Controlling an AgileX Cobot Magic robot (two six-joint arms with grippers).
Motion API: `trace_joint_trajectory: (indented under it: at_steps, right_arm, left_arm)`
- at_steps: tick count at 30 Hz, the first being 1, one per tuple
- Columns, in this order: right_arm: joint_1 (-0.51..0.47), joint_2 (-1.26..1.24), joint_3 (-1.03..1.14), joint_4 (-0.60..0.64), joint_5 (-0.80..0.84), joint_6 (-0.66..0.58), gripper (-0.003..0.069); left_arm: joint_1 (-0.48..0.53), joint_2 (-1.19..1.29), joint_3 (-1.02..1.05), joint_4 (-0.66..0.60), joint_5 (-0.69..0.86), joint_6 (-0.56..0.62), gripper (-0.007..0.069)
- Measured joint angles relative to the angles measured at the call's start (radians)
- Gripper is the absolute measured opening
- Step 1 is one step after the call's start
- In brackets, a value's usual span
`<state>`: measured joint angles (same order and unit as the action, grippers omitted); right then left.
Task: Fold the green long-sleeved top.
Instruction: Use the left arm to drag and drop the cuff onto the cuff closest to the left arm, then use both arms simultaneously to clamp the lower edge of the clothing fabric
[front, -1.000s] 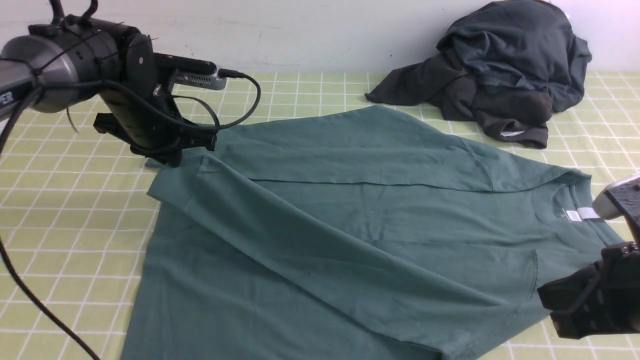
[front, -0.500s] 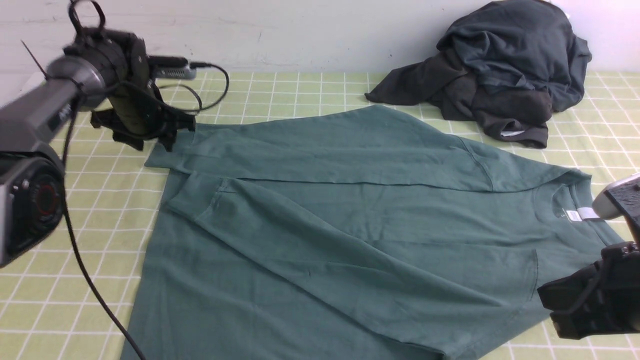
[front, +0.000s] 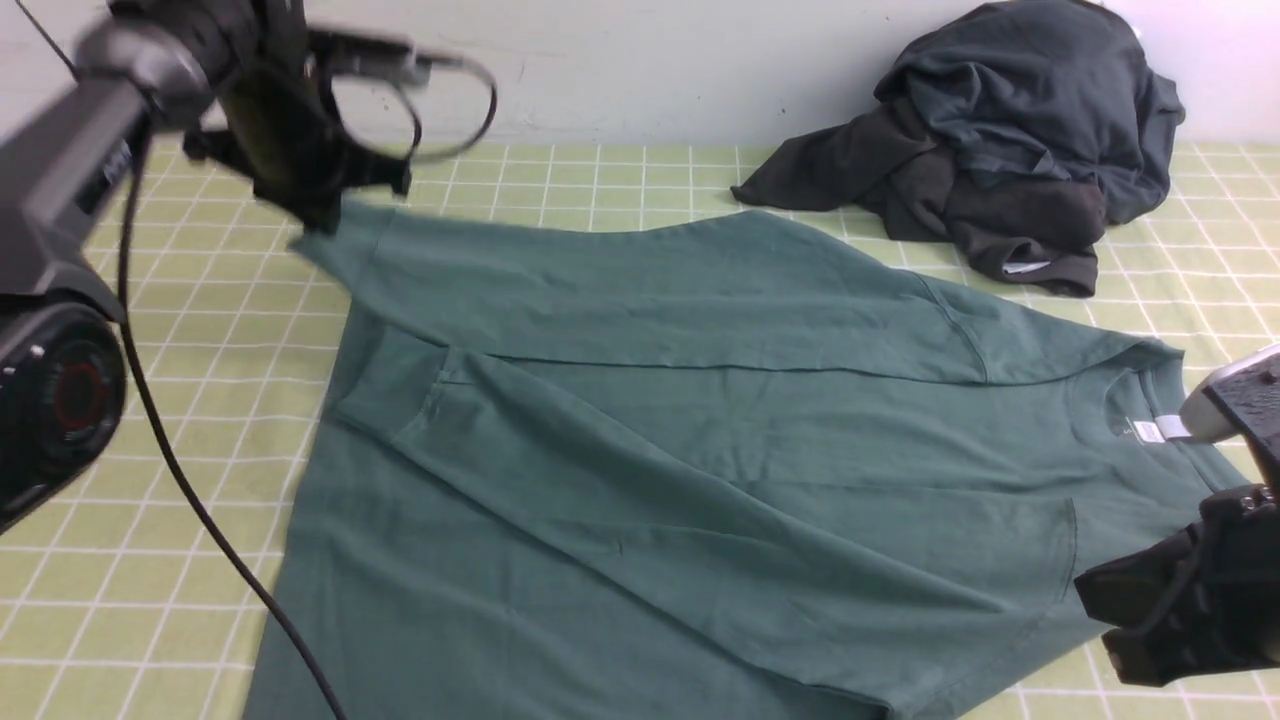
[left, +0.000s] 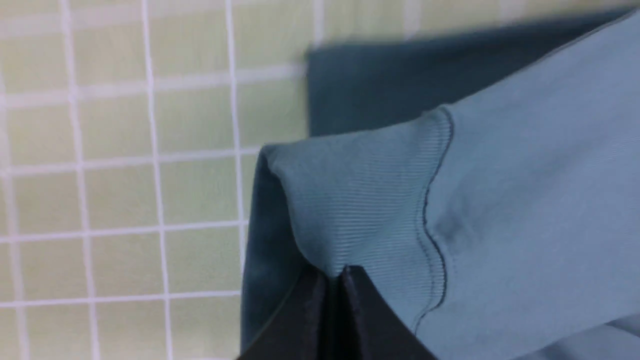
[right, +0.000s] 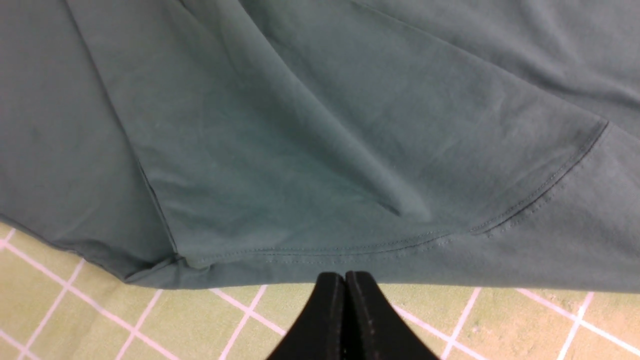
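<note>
The green long-sleeved top (front: 700, 420) lies spread on the checked cloth, neck to the right, with its white neck label (front: 1150, 430) showing. My left gripper (front: 320, 215) is at the far left, shut on the ribbed cuff of the far sleeve (left: 360, 200), and holds it raised above the table. In the left wrist view the left gripper (left: 332, 272) pinches the cuff's edge. My right gripper (front: 1100, 600) is shut and empty at the near right. In the right wrist view the right gripper (right: 345, 277) hovers just off the top's shoulder edge. The near sleeve lies folded across the body.
A heap of dark charcoal garments (front: 1000, 140) lies at the far right against the wall. The yellow-green checked tablecloth (front: 150, 420) shows to the left of the top. The left arm's cable (front: 200, 510) hangs across the near left.
My left gripper has moved up and farther back with the cuff, drawing the far sleeve out straight toward the far left. The right arm has stayed put.
</note>
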<state>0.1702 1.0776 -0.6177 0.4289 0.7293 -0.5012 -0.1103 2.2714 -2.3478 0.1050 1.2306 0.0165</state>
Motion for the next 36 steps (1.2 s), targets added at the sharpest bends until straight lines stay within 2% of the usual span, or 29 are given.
trace_joint_trajectory:
  at_steps: [8, 18, 22, 27, 30, 31, 33, 36]
  right_arm:
    - [0.0, 0.0, 0.0, -0.002, 0.014, 0.0, -0.0013]
    - [0.0, 0.0, 0.0, 0.041, 0.019, -0.001, -0.0013]
    - [0.0, 0.0, 0.0, 0.055, 0.02, -0.001, -0.0013]
    - [0.0, 0.0, 0.0, 0.081, 0.039, -0.021, -0.0013]
    - [0.0, 0.0, 0.0, 0.086, 0.043, -0.039, -0.0013]
    - [0.0, 0.0, 0.0, 0.086, 0.043, -0.039, -0.0013]
    - [0.0, 0.0, 0.0, 0.095, 0.043, -0.045, -0.0013]
    - [0.0, 0.0, 0.0, 0.098, 0.042, -0.049, -0.0013]
  left_arm:
    - [-0.037, -0.324, 0.299, -0.08, 0.006, -0.024, 0.0007]
    - [-0.032, -0.376, 0.863, -0.079, -0.004, -0.063, 0.0025]
    - [-0.035, -0.376, 0.958, -0.058, -0.004, -0.063, 0.0075]
    - [-0.045, -0.411, 1.042, -0.013, -0.027, -0.05, 0.0253]
    - [-0.092, -0.517, 1.146, -0.042, -0.033, -0.016, 0.0342]
    - [-0.098, -0.517, 1.156, -0.044, -0.034, -0.009, 0.0347]
    - [-0.196, -0.65, 1.312, -0.068, -0.06, 0.059, 0.0396]
    - [-0.304, -0.766, 1.487, -0.079, -0.198, 0.205, 0.0409]
